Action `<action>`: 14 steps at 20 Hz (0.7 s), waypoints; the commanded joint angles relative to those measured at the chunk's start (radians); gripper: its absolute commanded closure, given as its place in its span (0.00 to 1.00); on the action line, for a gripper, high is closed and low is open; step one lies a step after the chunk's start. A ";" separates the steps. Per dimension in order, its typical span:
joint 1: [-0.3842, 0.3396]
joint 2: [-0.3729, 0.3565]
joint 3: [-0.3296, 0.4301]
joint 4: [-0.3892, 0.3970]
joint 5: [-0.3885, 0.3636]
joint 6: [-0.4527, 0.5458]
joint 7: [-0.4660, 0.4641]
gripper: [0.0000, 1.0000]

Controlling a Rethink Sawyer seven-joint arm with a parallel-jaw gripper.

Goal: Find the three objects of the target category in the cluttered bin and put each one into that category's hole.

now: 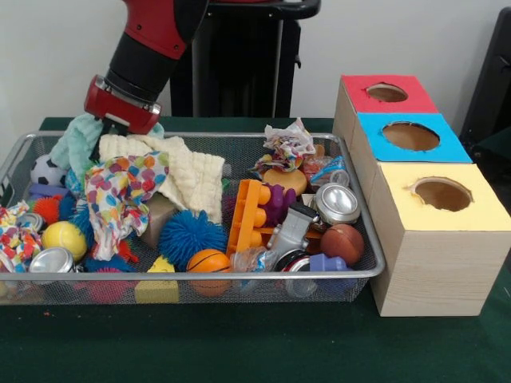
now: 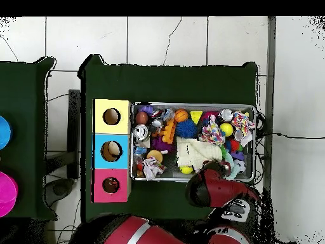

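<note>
The tool [image 1: 120,120] dips into the wire bin [image 1: 351,275] at upper left of the front view; I cannot tell its opening. No plush animal shows plainly, probably buried under cloths [image 1: 192,179]. Such toys should be light and squashy, best pinched around the body.

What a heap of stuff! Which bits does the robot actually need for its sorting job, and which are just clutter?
Job: wire basket, red hole, gripper; its targets are not clearly in view.
Lying about: blue puffer ball, mini basketball, yellow ball, spotted cloth, orange block, blue hole, yellow hole.
</note>
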 commanded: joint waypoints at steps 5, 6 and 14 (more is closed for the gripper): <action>-0.052 0.059 0.023 -0.108 -0.025 -0.022 0.080 1.00; -0.052 0.060 0.023 -0.107 -0.025 -0.024 0.081 1.00; -0.064 0.046 0.048 -0.108 -0.032 0.011 0.082 0.00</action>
